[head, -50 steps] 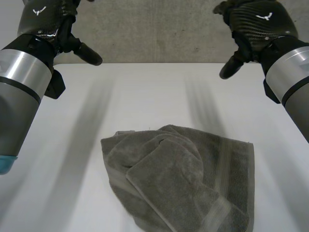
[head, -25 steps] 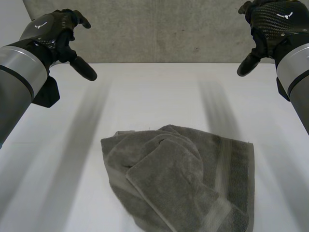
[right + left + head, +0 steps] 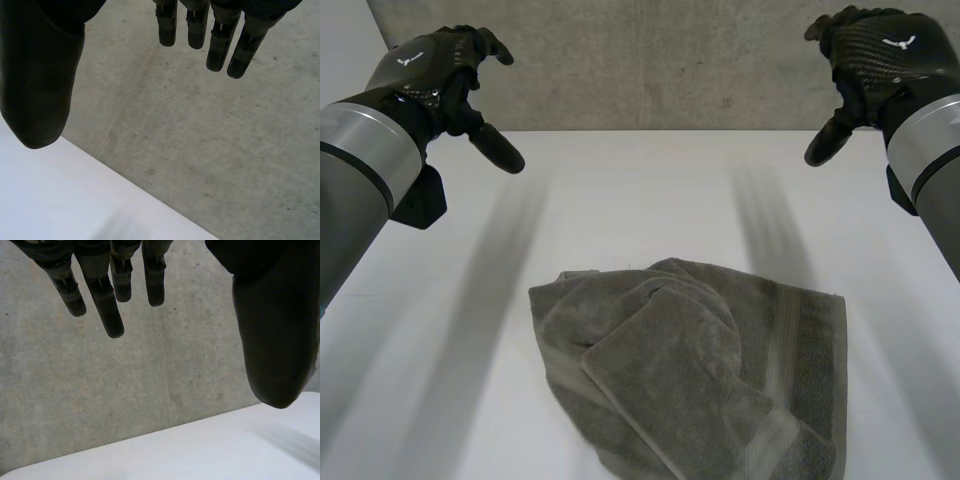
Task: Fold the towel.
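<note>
A grey towel [image 3: 690, 370] lies crumpled on the near middle of the white table [image 3: 620, 190], whose far edge meets a rough concrete wall [image 3: 650, 60]. The left hand [image 3: 435, 65] at far left and the right hand [image 3: 875, 50] at far right hang spread wide, empty.

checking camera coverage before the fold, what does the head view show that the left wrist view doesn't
Head view's own: the crumpled grey towel lying untouched on the table's near part, and the right hand raised over the far edge. Left wrist view's own: the palm side of the left hand, its straight fingers spread from the thumb, holding nothing. Shared: left hand, white table, grey wall.
</note>
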Controlling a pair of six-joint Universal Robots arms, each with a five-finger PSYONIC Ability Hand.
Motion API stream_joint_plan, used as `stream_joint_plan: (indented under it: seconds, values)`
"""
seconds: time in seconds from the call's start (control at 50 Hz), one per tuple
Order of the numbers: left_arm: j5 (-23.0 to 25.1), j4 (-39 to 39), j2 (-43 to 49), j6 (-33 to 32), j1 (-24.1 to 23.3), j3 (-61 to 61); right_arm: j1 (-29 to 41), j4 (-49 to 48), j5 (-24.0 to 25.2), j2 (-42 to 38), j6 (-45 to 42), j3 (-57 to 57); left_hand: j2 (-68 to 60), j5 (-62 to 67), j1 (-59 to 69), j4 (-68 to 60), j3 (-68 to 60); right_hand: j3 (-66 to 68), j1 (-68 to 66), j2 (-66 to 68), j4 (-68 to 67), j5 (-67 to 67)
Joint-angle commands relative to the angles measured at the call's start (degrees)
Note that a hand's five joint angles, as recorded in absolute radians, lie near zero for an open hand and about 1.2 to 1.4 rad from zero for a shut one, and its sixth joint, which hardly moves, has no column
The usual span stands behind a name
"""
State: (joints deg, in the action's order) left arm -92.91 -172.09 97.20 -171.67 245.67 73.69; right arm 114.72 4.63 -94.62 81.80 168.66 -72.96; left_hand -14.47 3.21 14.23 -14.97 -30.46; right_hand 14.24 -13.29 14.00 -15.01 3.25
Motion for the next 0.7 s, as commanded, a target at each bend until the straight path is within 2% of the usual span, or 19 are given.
stream_joint_plan:
  seconds: [0.02, 0.1, 0.18, 0.22, 0.36, 0.54, 0.58, 0.7]
  values:
    - [0.9, 0.4, -0.3, -1.3, -1.6, 1.8, -0.2, 5.3, 7.7, -0.2, -3.1, -1.3, 3.4, -2.2, -3.2, 3.9, 19.4, -4.2, 3.3, -4.0, 5.0, -3.2]
    - [1.9, 0.2, -1.6, -5.1, -2.5, 7.3, -0.4, 12.7, 14.4, -0.2, -8.9, -3.2, 2.9, -1.7, -2.7, 3.4, 18.9, -4.2, 3.3, -4.0, 5.0, -3.2]
    - [3.1, -0.6, -1.9, -8.9, -2.5, 11.7, -0.4, 15.1, 17.9, -0.2, -12.5, -7.0, 2.9, -1.7, -2.7, 3.4, 18.9, -4.2, 3.3, -4.0, 5.0, -3.2]
    - [4.7, -1.1, -1.8, -12.0, -2.4, 15.4, -0.5, 15.5, 19.2, -0.3, -14.1, -9.1, 3.2, -2.0, -3.0, 3.7, 19.2, -4.2, 3.3, -4.0, 5.0, -3.2]
    - [7.9, -5.3, -1.7, -13.8, -2.0, 23.6, -1.9, 12.6, 24.0, -1.8, -19.9, -20.8, 3.4, -2.2, -3.2, 3.9, 19.4, -4.2, 3.3, -4.0, 5.0, -3.2]
    - [10.6, -16.7, 0.2, -14.0, -2.2, 33.1, -1.4, 6.6, 25.1, -5.0, -17.4, -26.8, 3.4, -2.2, -3.2, 3.9, 19.4, 1.1, -2.0, 1.3, -0.3, 2.1]
    - [10.7, -18.1, 1.1, -14.0, -2.4, 34.0, -1.4, 4.1, 25.2, -6.1, -14.9, -27.6, 3.4, -2.2, -3.2, 3.9, 19.4, 6.6, -7.5, 6.8, -5.8, 7.6]
    - [10.7, -20.9, 4.3, -14.0, -2.7, 34.6, -1.2, 2.2, 25.3, -9.5, -13.0, -27.7, 3.4, -2.2, -3.2, 3.9, 19.4, 10.5, -11.4, 10.7, -9.7, 11.5]
